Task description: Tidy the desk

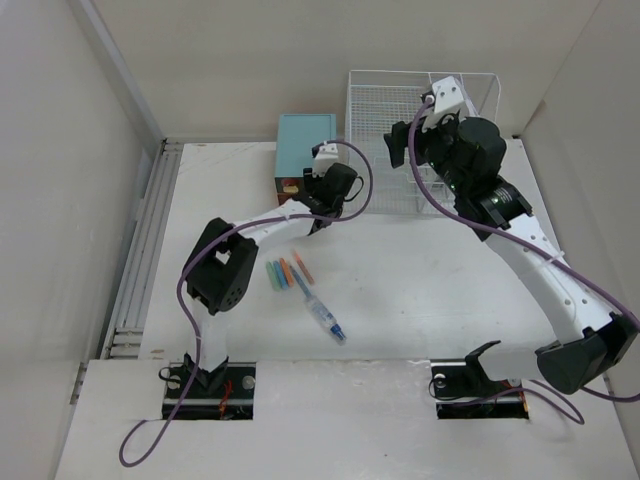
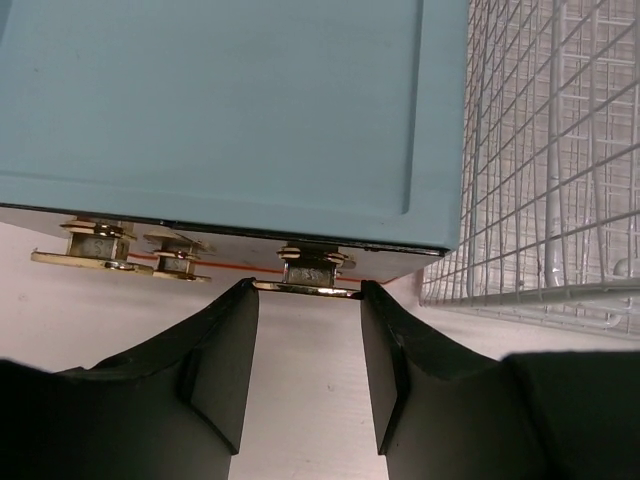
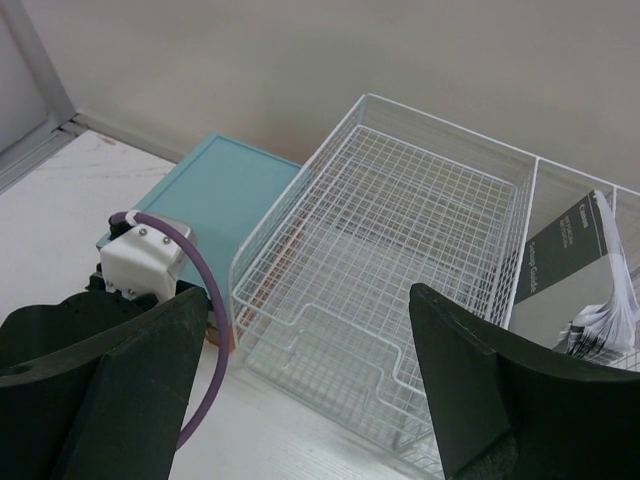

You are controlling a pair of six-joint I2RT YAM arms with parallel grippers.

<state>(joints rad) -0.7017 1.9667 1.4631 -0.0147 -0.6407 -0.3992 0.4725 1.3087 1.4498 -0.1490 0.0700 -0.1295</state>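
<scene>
The white desk [image 1: 420,290] holds a teal drawer box [image 1: 305,140] at the back. My left gripper [image 1: 310,190] is at the box's front. In the left wrist view its fingertips touch both ends of the rightmost gold drawer handle [image 2: 308,287], so my left gripper [image 2: 306,300] is shut on it. My right gripper [image 1: 400,145] hovers above the front of the white wire-mesh rack [image 1: 400,100]. It is wide open and empty in the right wrist view [image 3: 310,380].
Several coloured markers [image 1: 285,272] and a pen in clear wrap [image 1: 326,320] lie mid-desk. Two more gold handles [image 2: 100,255] sit left of the held one. A grey booklet [image 3: 560,265] stands in the rack's right compartment. Silver rails [image 1: 140,250] run along the left edge.
</scene>
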